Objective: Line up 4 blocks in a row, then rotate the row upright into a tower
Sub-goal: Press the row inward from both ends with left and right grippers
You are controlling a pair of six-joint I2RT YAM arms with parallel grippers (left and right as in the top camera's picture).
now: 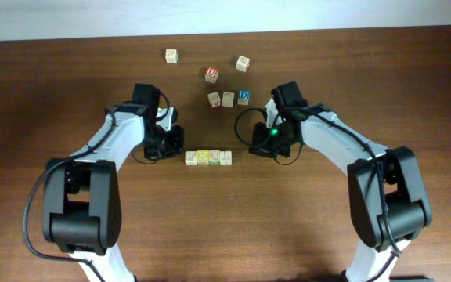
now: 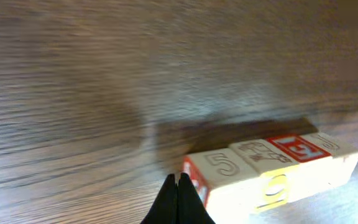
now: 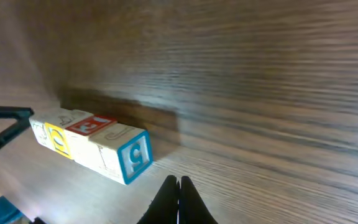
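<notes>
a: any writing you can read?

b: on the blocks (image 1: 208, 157), four in a touching row at the centre of the table (image 1: 69, 70). the left wrist view shows an outlined "5" on the nearest top face, and two cubes along a red face with a white letter, maybe "e". the right wrist view shows a blue end face with a white curvy "5"-like mark and a yellow side face with a ring.

a: and the grippers?

b: the left gripper (image 2: 179, 200) is pinched fully closed and empty, just beside the row's red end at 9 o'clock. i can't tell if it touches. the right gripper (image 3: 179, 200) is also closed on nothing, at 3 o'clock, apart from the blue end.

a: what does only the overhead show?

b: loose cubes toward 12 o'clock, among them a red "u" cube (image 1: 211, 74) and a blue "d" cube (image 1: 243, 95).
</notes>
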